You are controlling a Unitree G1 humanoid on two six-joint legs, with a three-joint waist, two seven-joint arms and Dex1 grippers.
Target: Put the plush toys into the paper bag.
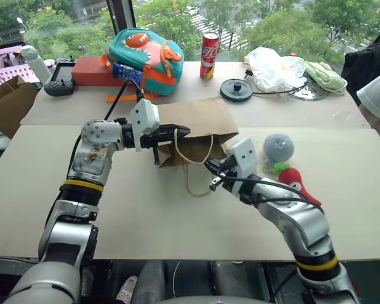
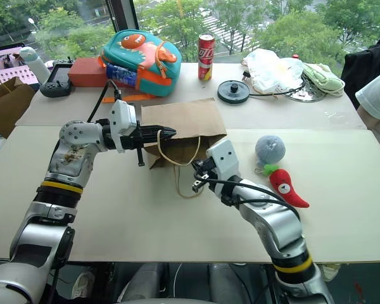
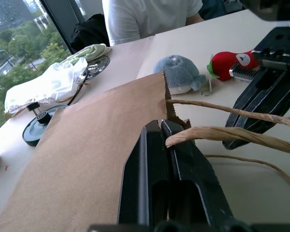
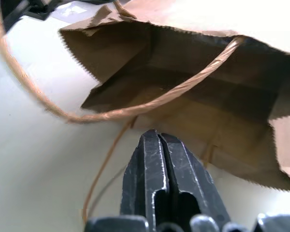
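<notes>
Brown paper bag (image 1: 196, 130) lies mid-table in your head view, left gripper (image 1: 180, 133) clamped on its twine handle, grey-blue ball (image 1: 278, 148) and chili (image 1: 299, 183) just right. Your right wrist view shows right gripper (image 4: 159, 145) shut, empty, at the bag's mouth.

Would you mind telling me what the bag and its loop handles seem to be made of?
The paper bag looks like matte brown kraft paper: creased, with a serrated mouth edge. Its handles look like twisted beige paper twine, judging by the spiral strands, though the fibre is uncertain.
</notes>
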